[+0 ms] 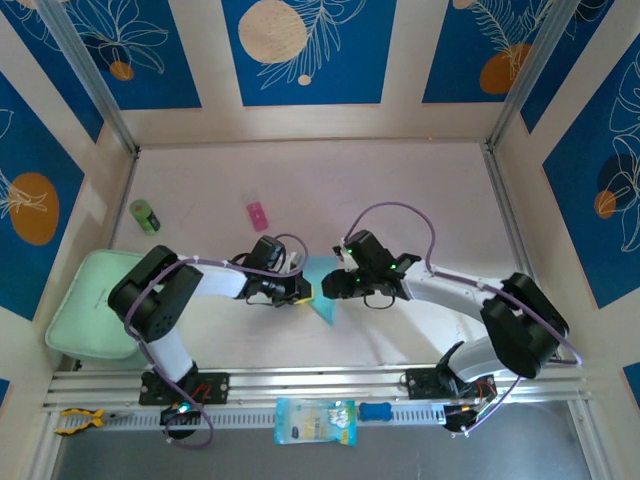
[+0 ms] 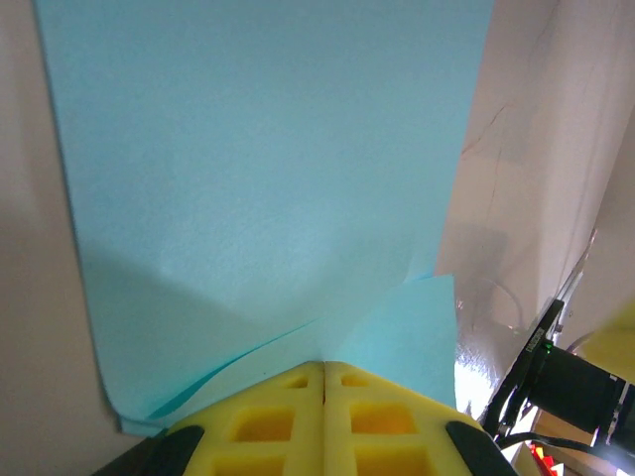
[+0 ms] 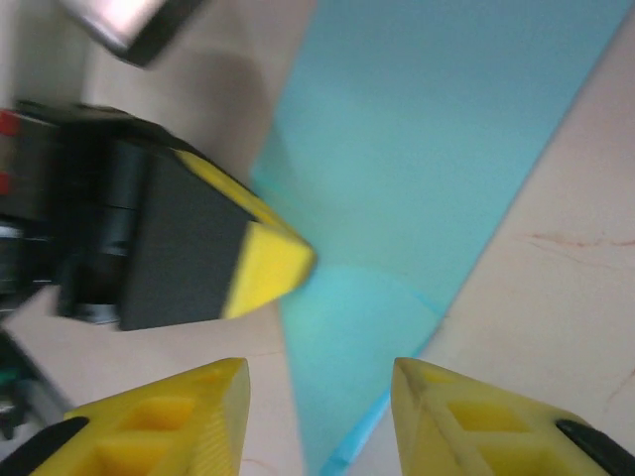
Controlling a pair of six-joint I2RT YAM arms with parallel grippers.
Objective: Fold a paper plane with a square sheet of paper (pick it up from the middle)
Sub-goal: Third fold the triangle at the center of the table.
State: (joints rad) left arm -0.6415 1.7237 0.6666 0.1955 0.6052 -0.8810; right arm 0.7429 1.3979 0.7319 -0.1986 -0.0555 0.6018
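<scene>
Cyan paper [image 2: 268, 178], edge in left claw [image 2: 324, 372]

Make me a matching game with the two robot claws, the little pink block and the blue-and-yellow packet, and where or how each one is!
Things:
1. left gripper
2. right gripper
3. pink block
4. blue-and-yellow packet

Place or state:
A. lying at the near edge, on the metal rail
B. shut on the square sheet of paper
C. on the table, on the far side of both grippers
D. open, jaws apart above the paper

Pairs: 1-B, 2-D, 3-C, 4-A.
</scene>
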